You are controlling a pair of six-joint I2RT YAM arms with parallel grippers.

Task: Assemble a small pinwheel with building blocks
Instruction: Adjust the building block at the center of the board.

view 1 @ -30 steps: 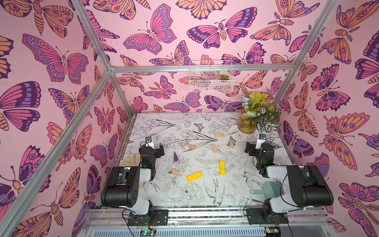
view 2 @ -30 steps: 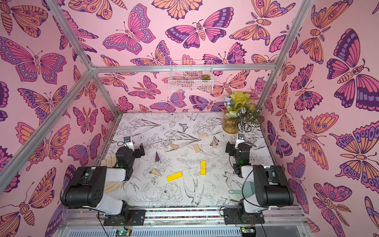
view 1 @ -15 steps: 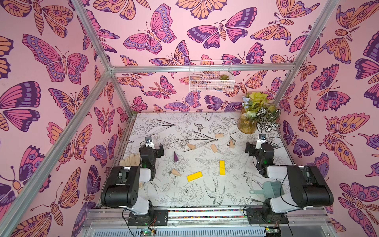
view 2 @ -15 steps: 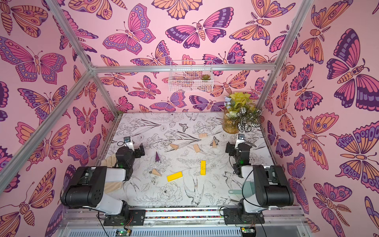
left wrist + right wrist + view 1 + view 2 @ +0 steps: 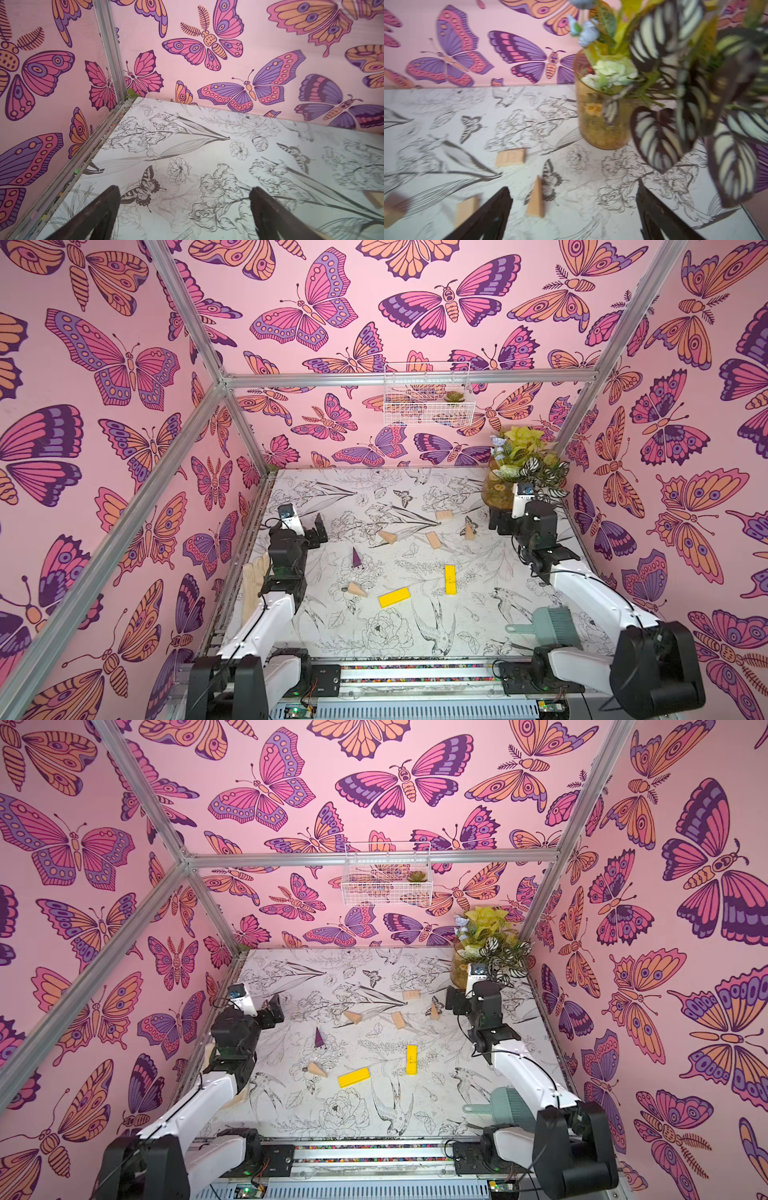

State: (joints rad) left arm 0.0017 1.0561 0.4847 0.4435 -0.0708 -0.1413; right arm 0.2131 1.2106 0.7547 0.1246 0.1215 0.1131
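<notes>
Right hand [image 5: 573, 187] hung wide open and empty, its view blurred: seemingly just starting toward the tan wedge [image 5: 535, 199] near it. Left hand [image 5: 184, 188] gaped empty, rising. Building blocks [image 5: 394, 597] lay scattered on the bench [image 5: 415, 647] as before; no pinwheel begun.

The white left arm [image 5: 266, 614] and white right arm [image 5: 590, 593] have unfolded: their black elbows have dropped toward the near rail [image 5: 415, 672], forearms stretched forward. The left pincer [image 5: 316, 531] edged toward the far-left corner; the right pincer [image 5: 498, 522] advanced toward the amber glass vase [image 5: 496, 493], uncovering more of the teal brush [image 5: 552, 624].
</notes>
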